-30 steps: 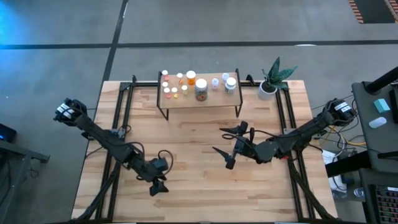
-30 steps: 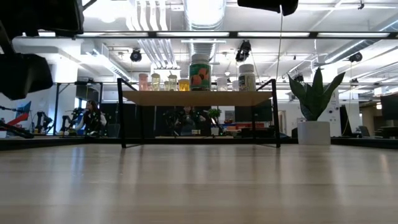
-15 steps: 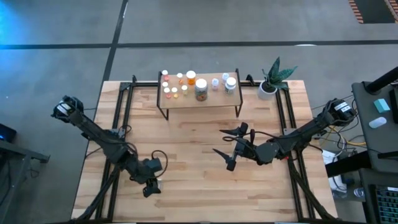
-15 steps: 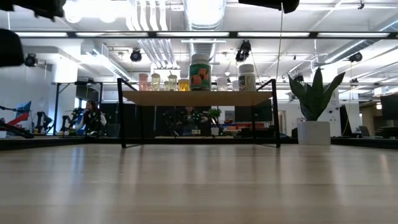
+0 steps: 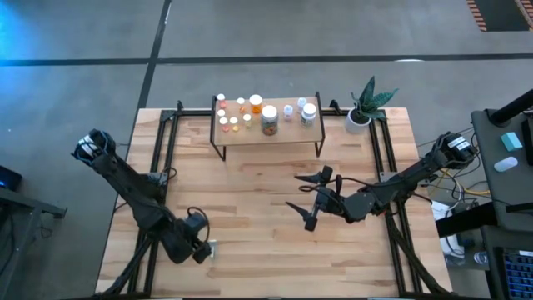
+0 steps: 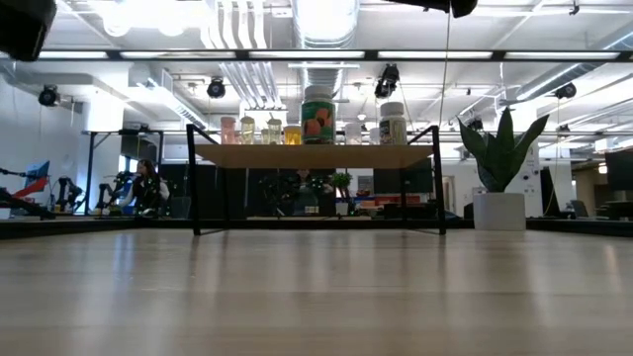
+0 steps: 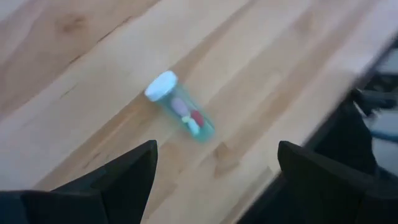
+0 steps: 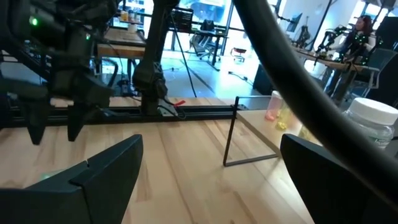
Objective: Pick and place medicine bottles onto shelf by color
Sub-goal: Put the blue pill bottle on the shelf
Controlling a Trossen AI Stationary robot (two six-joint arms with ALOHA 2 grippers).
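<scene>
A small clear greenish bottle [image 7: 180, 115] with a white cap and coloured pills inside lies on its side on the wooden table, near the front left [image 5: 212, 247]. My left gripper [image 7: 214, 180] hangs open above it, pointing steeply down, touching nothing [image 5: 202, 247]. My right gripper [image 5: 293, 190] waits open and level over the table's middle, holding nothing [image 8: 211, 180]. Several medicine bottles [image 5: 260, 113] stand upright on the shelf [image 5: 266, 135] at the table's far side; the low view shows these bottles [image 6: 316, 114] standing on the shelf's board [image 6: 316, 155].
A white pot with a green plant [image 5: 365, 104] stands at the far right beside the shelf. Black frame rails [image 5: 162, 142] run along both sides of the table. Bare wood lies between the shelf and both grippers.
My left gripper has swung toward the table's near left corner, rolled about its own axis and tipped further down; it stays open. My right arm has kept still.
</scene>
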